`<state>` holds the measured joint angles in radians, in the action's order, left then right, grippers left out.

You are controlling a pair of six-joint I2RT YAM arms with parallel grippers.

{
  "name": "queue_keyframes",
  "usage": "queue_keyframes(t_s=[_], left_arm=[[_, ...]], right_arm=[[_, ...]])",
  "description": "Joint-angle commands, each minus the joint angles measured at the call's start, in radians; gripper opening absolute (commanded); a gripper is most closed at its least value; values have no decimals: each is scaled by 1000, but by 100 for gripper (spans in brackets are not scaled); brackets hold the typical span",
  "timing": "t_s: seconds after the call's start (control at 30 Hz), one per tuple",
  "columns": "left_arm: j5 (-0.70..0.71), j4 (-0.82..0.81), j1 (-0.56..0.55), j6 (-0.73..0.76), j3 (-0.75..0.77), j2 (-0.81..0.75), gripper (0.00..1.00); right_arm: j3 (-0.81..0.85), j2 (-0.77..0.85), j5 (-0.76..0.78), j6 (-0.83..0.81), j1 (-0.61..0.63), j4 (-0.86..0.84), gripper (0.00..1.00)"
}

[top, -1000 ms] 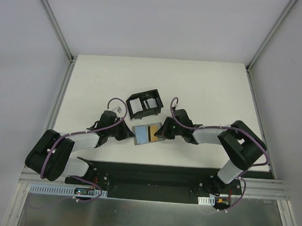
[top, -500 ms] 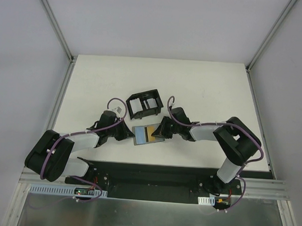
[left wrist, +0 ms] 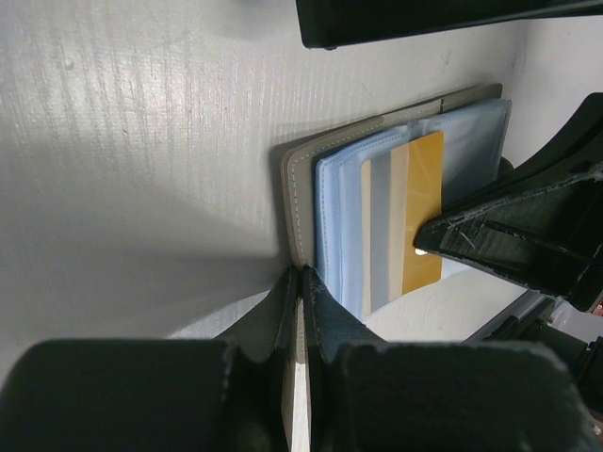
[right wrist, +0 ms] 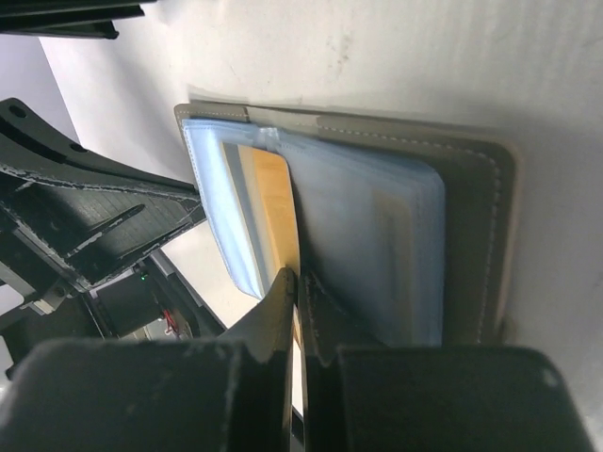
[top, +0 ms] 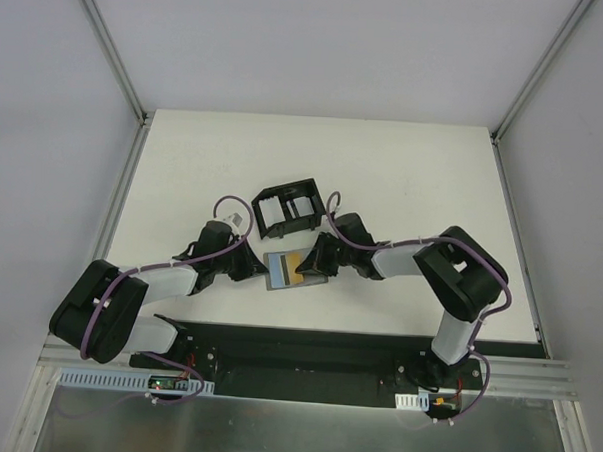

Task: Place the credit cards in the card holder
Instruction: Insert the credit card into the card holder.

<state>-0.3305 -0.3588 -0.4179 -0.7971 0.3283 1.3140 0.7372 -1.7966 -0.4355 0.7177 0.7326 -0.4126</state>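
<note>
Left gripper [left wrist: 300, 279] pinches the open holder's [left wrist: 300, 188] grey edge; opposite, right gripper [right wrist: 298, 281] pinches the gold card [right wrist: 273, 202], partly inside a blue sleeve. Tray [top: 287, 207] crowds just beyond both fingertips; bare table [top: 414, 171] lies farther.

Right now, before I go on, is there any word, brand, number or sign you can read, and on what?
None can be read.
gold-yellow plastic card: the part showing is plain.
grey folding card holder: no mark shows.
white tag on the left arm: too small to read.
</note>
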Motion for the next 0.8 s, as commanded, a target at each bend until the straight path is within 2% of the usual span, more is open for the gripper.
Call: queue_keyframes(t_s=[0.0, 0.17, 0.3, 0.4, 0.77], left_arm=[[42, 32, 2, 13, -9, -2, 0], [42, 32, 4, 15, -11, -10, 0], [36, 34, 4, 16, -11, -15, 0], [34, 41, 4, 27, -5, -18, 0], [24, 44, 2, 38, 5, -19, 0]], right_arm=[[7, -35, 9, -23, 53, 43, 2], [18, 25, 66, -92, 56, 93, 11], [30, 126, 158, -184, 57, 201, 27], [48, 178, 204, -247, 57, 270, 36], [146, 57, 87, -245, 56, 273, 38]])
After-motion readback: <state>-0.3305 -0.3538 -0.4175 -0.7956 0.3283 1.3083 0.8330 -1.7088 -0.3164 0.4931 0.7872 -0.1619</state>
